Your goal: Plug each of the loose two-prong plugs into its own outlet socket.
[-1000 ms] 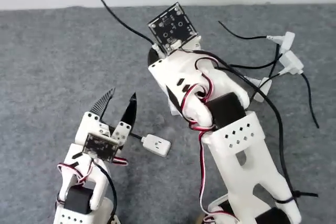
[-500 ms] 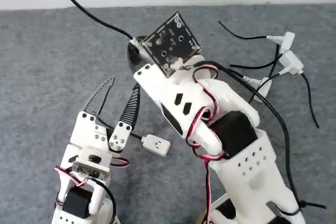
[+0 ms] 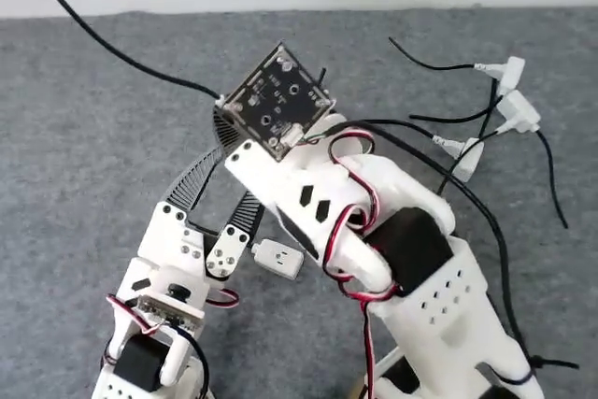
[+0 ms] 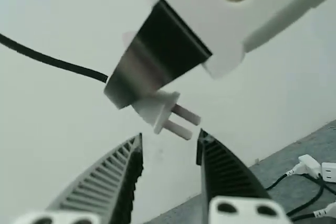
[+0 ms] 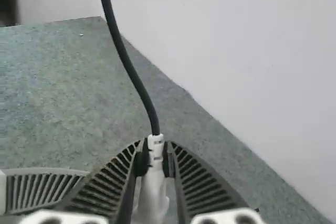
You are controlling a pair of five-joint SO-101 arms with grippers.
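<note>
My right gripper (image 5: 156,146) is shut on a white two-prong plug (image 5: 151,187) whose black cord (image 5: 123,51) runs up and away. In the left wrist view that plug (image 4: 157,109) hangs in the air, prongs bare, just beyond my open left gripper (image 4: 170,136), held by a black finger (image 4: 157,51) of the right gripper. From above, the left gripper (image 3: 229,179) sits under the right wrist's camera board (image 3: 276,105). A white outlet socket (image 3: 278,258) lies on the grey mat beside the left gripper's jaws.
Three more white plugs (image 3: 509,72) (image 3: 519,115) (image 3: 467,151) with thin black cords lie at the far right of the grey mat (image 3: 84,119). The held plug's cord (image 3: 121,58) crosses the far left. The right arm's body (image 3: 411,259) covers the middle.
The right wrist has swung left and nearer, bringing the plug over the left gripper; its cord swept left. The left gripper has tilted up.
</note>
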